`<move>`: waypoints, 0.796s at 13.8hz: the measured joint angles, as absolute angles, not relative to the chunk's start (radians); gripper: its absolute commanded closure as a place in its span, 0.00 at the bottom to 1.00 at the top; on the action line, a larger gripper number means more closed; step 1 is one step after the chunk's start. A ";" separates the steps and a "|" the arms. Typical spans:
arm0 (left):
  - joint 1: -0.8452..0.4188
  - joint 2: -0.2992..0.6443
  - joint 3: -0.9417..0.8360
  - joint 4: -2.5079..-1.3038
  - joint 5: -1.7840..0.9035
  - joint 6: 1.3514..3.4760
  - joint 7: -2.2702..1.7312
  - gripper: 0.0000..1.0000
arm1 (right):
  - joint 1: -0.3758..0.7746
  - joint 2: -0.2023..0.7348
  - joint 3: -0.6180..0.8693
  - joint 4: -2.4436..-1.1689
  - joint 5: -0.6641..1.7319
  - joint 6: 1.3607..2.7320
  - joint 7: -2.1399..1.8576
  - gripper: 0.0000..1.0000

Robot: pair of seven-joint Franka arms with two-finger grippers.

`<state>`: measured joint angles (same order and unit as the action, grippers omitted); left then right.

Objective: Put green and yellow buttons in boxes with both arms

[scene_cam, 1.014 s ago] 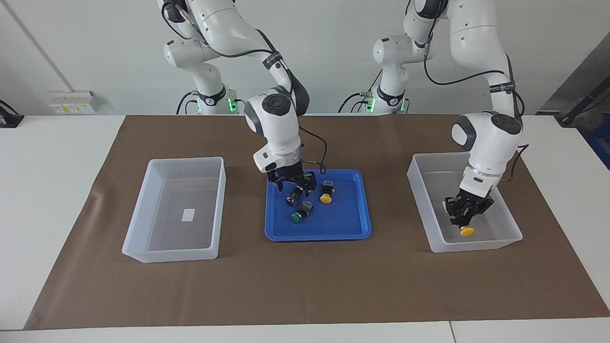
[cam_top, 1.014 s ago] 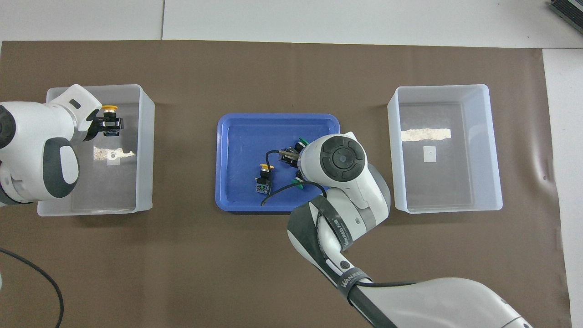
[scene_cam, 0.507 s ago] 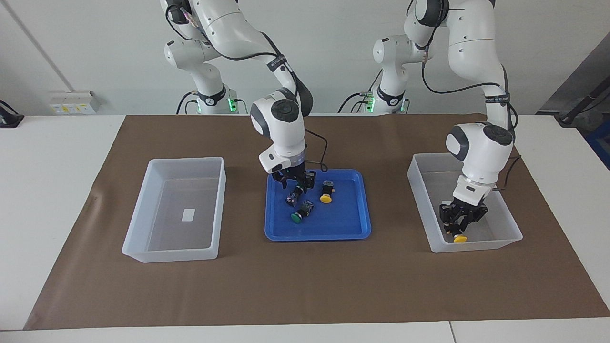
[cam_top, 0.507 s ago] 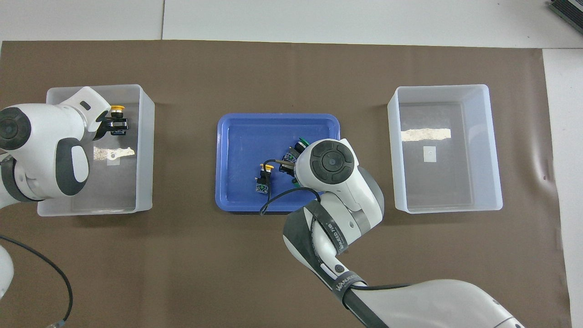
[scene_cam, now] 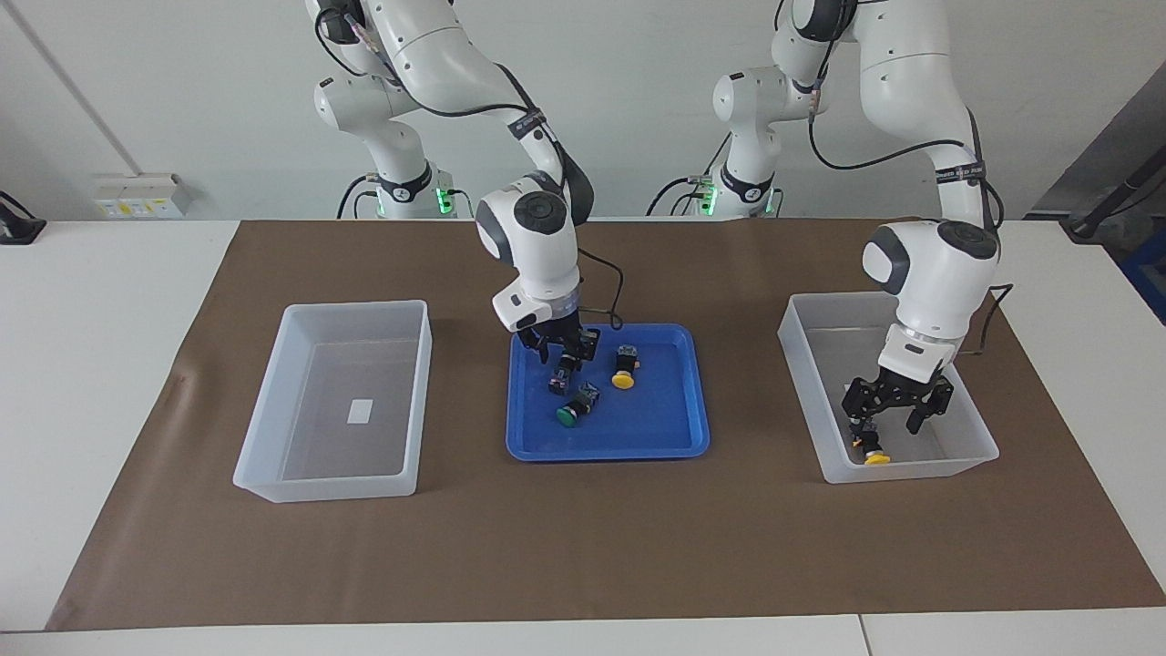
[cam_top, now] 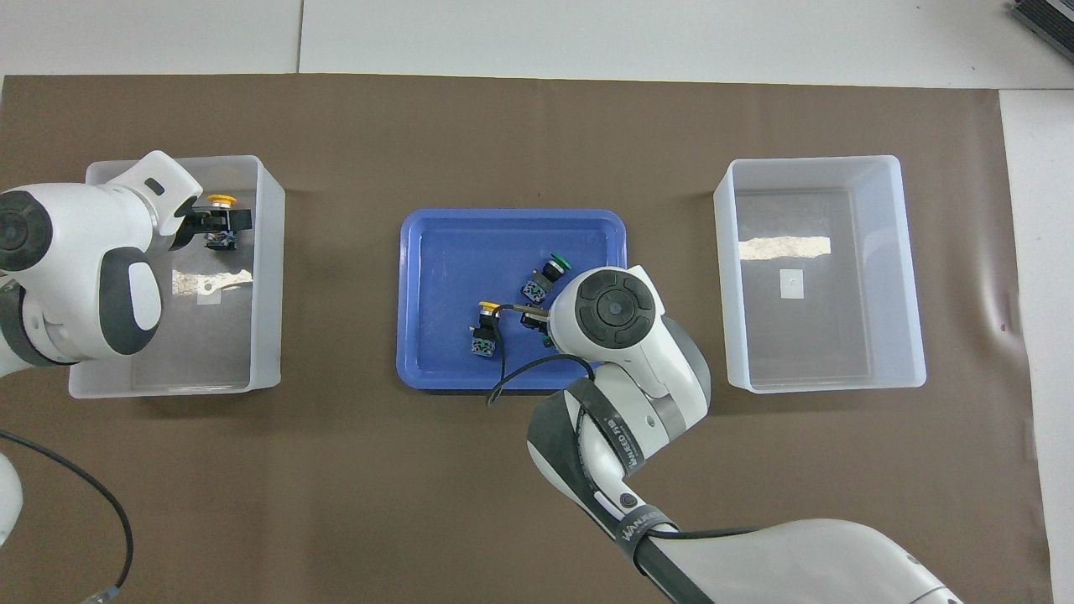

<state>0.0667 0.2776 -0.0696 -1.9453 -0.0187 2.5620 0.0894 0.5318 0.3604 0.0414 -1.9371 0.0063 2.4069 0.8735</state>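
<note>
At the right arm's end of the tabletop I see an empty box (scene_cam: pixel 273 392) with a blank white label (scene_cam: pixel 361 412). In the middle, the right gripper (scene_cam: pixel 562 355) is down in the blue tray (scene_cam: pixel 610 451), partly open around a green button (scene_cam: pixel 564 374). A loose green button (scene_cam: pixel 572 410) and a tray yellow button (scene_cam: pixel 624 372) lie beside it. At the left arm's end, the left gripper (scene_cam: pixel 897 415) is spread wide and holding nothing inside the second box (scene_cam: pixel 911 469), just above the dropped yellow button (scene_cam: pixel 873 453).

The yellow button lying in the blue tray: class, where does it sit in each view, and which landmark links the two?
Facing view: yellow button right of the tray's centre.
Overhead view: same button left of centre.
Shared landmark: the blue tray mid-table.
</note>
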 measured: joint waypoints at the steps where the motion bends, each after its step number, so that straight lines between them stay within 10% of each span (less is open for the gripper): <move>1: 0.059 0.250 -0.071 -1.944 -0.019 2.523 0.089 0.00 | 0.532 0.360 0.041 -1.944 0.006 2.429 0.855 0.34; 2: 0.052 0.223 -0.072 -1.944 -0.019 2.482 0.089 0.00 | 0.531 0.360 0.041 -1.948 0.006 2.440 0.833 0.44; 4: 0.038 0.169 -0.073 -1.941 -0.019 2.398 0.089 0.00 | 0.531 0.360 0.040 -1.952 0.006 2.441 0.804 1.00; 11: -0.080 0.118 -0.078 -1.905 -0.019 2.286 -0.013 0.00 | 0.522 0.323 0.026 -1.928 0.006 2.358 0.800 1.00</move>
